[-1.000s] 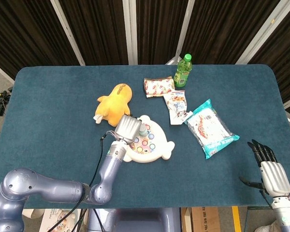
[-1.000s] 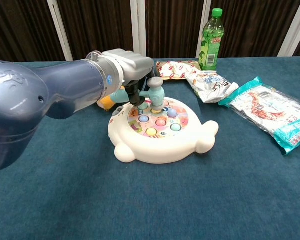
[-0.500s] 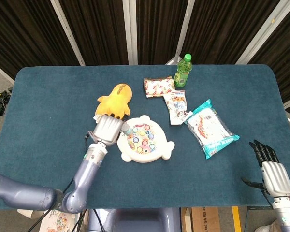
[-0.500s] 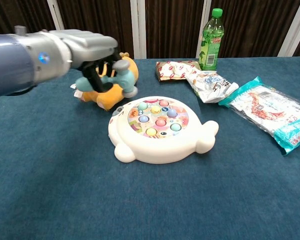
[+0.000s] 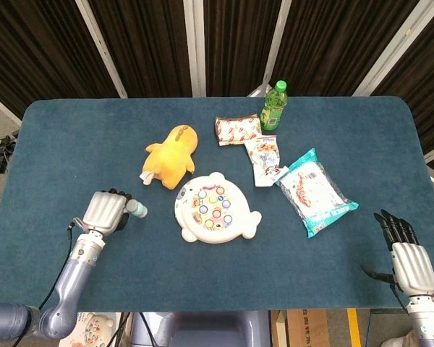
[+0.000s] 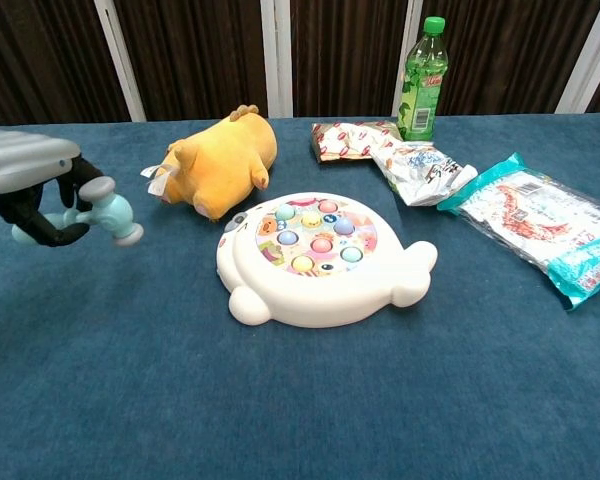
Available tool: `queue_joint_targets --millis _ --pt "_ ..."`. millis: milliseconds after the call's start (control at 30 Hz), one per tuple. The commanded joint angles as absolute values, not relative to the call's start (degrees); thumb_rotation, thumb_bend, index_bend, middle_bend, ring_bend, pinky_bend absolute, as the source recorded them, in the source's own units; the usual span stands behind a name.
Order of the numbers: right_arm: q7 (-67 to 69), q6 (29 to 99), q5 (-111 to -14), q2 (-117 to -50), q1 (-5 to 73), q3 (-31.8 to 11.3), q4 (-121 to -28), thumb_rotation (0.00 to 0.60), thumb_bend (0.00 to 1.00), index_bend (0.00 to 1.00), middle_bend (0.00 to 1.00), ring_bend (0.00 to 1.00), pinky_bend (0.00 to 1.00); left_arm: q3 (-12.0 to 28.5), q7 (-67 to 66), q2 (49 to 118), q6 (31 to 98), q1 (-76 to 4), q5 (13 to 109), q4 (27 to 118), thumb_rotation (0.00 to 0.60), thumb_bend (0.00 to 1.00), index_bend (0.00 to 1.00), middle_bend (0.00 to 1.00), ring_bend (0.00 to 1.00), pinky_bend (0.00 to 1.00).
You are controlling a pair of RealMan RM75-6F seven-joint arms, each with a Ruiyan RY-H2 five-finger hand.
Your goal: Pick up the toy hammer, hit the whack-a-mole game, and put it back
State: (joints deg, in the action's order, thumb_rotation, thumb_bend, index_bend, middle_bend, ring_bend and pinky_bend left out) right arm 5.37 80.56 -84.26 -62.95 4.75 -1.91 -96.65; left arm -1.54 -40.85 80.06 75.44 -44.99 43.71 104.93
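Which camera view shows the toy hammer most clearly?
The chest view: the toy hammer appears side-on, head and handle visible in the left hand. The head view shows only its tip beyond the fingers.

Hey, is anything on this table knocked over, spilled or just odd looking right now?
Nothing spilled or damaged. The yellow plush toy lies on its side behind the whack-a-mole game, and the snack packets sit loosely scattered by the upright green bottle. The left hand holds the toy hammer off to the side.
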Motion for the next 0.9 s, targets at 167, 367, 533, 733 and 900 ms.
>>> queue_joint_targets --millis 167,367,533,733,900 --pt "5.34 80.26 -84.22 -63.04 4.8 -1.84 -96.57 0.6 0.17 0.0 0.0 0.0 0.0 -3.04 -37.96 81.83 73.51 -42.29 46.97 99.9 0.6 0.64 0.59 0.42 0.34 0.49" --pt "5.37 79.91 -84.45 -62.96 4.93 -1.71 -96.51 0.6 0.17 0.0 0.0 0.0 0.0 -2.35 -36.53 84.0 72.28 -41.11 48.42 96.04 0.6 0.63 0.58 0.42 0.34 0.49" --pt "5.41 79.8 -84.79 -62.97 5.0 -1.57 -96.43 0.6 0.17 0.0 0.0 0.0 0.0 -2.08 -36.43 85.62 71.11 -40.58 49.94 94.01 0.6 0.63 0.58 0.42 0.34 0.49" --pt "5.53 79.66 -84.77 -62.89 5.0 -1.52 -96.45 0.6 0.17 0.0 0.0 0.0 0.0 -1.65 -37.21 87.9 69.88 -40.18 50.3 92.03 0.6 0.63 0.57 0.42 0.34 0.49" --pt "5.75 79.65 -84.76 -62.82 4.98 -1.54 -96.36 0.6 0.17 0.0 0.0 0.0 0.0 -0.75 -37.34 89.17 69.83 -39.78 51.03 91.34 0.6 0.63 0.56 0.42 0.34 0.49"
